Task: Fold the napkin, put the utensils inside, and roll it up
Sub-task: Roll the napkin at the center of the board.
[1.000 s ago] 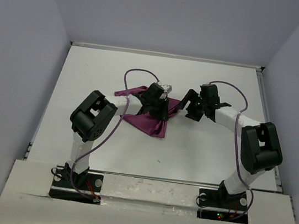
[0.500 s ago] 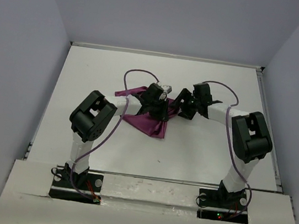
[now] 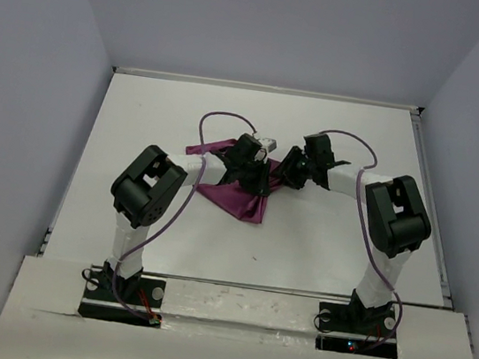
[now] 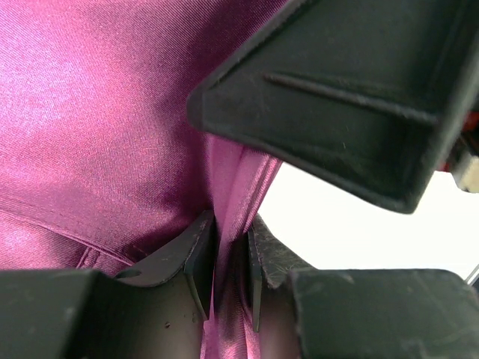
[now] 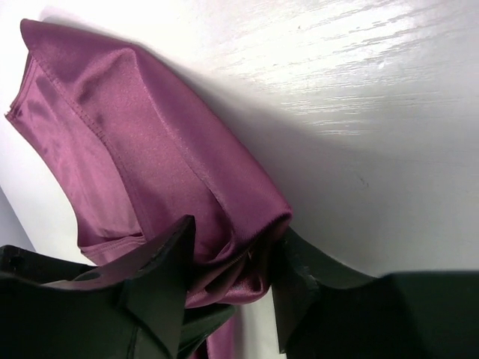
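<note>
The table [image 3: 139,130] carries the napkin [image 3: 232,198], which lies rumpled and is not yet folded flat. The right arm has moved slightly in and down at the napkin's edge. The right end effector [image 5: 228,277] has narrowed onto a bunched hem at the napkin's right edge, with both fingers touching cloth. The left end effector [image 4: 224,277] pinches a thin fold near the napkin's middle. With two holds, I judge a fold can begin. No container is in view, nor any utensils.

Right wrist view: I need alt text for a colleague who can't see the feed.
The right gripper pinches a bunched fold of the plum-purple napkin between its two black fingers. The rest of the cloth spreads up and to the left over the white table, its stitched hem visible along the edge.
</note>
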Robot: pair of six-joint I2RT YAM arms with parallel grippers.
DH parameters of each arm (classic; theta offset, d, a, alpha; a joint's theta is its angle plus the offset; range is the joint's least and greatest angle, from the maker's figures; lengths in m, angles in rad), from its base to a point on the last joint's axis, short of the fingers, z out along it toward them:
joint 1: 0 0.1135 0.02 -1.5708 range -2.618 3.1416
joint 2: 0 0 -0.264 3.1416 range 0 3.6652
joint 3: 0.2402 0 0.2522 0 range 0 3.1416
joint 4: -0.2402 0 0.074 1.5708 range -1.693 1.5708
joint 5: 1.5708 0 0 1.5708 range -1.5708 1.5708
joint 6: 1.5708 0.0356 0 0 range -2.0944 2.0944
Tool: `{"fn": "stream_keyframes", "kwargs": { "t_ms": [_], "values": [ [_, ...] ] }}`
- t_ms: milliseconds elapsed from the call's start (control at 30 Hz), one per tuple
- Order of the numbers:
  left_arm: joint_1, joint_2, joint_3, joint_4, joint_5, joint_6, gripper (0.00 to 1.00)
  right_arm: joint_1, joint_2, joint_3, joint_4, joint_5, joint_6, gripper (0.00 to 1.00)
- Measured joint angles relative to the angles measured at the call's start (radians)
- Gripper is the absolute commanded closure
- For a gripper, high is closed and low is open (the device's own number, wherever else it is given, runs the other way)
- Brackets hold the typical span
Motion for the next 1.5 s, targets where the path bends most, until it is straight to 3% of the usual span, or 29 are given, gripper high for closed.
{"fn": "stream_keyframes", "kwargs": {
  "t_ms": [67,267,533,567,600,633,700,733,767,867,1200,1500],
  "values": [
    [0.000,-0.001,-0.002,-0.002,0.006,0.006,1.00,0.000,0.001,0.000,-0.001,0.005,-0.002,0.64],
    [0.003,-0.002,-0.002,-0.003,0.017,0.023,1.00,0.000,0.002,0.000,-0.025,0.033,-0.008,0.98],
    [0.006,-0.003,-0.002,-0.008,0.024,0.048,0.97,0.006,0.001,0.000,-0.044,0.058,-0.018,0.99],
    [0.006,-0.005,-0.002,-0.011,0.025,0.052,0.90,0.007,-0.001,0.000,-0.048,0.060,-0.017,0.99],
    [0.006,-0.007,-0.002,-0.016,0.025,0.057,0.76,0.007,-0.001,0.000,-0.051,0.061,-0.016,0.99],
    [0.006,-0.009,-0.002,-0.019,0.025,0.060,0.75,0.009,-0.003,0.000,-0.058,0.064,-0.015,0.99],
    [0.005,-0.019,-0.002,-0.037,0.027,0.074,0.40,0.014,-0.010,0.006,-0.090,0.077,-0.011,0.99],
    [0.005,-0.021,-0.002,-0.040,0.028,0.080,0.40,0.017,-0.012,0.010,-0.098,0.081,-0.011,0.99],
    [0.005,-0.029,-0.002,-0.046,0.028,0.083,0.25,0.019,-0.016,0.015,-0.113,0.092,-0.010,0.99],
    [0.005,-0.061,-0.002,-0.073,0.022,0.110,0.12,0.024,-0.033,0.019,-0.155,0.115,-0.005,0.99],
    [-0.008,-0.173,-0.004,-0.125,-0.055,0.175,0.11,0.026,-0.048,0.055,-0.280,0.165,0.023,0.99],
    [-0.115,-0.244,-0.099,-0.089,-0.201,0.190,0.18,0.026,-0.048,0.098,-0.334,0.188,0.030,0.99]
  ]
}}
